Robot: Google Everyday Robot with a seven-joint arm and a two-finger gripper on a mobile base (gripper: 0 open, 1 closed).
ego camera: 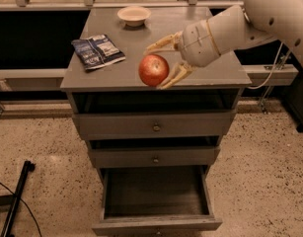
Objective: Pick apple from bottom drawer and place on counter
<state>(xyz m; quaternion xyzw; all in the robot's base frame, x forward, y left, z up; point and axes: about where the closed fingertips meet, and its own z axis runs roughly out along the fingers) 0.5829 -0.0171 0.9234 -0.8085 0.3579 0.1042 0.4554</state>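
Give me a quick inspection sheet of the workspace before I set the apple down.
Surface: counter grey, flat.
Job's things: apple held over the counter's front edge; bottom drawer pulled open, nothing seen inside.
Clutter: cream bowl at the back; dark packet at the left.
Grippers: claw shut on the apple.
Cables: pale cable at the right.
Surroundings: upper two drawers partly open; speckled floor; black stand leg lower left.

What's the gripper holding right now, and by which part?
The gripper holds the apple, gripped across its top and under its lower right side, at the front edge of the counter.
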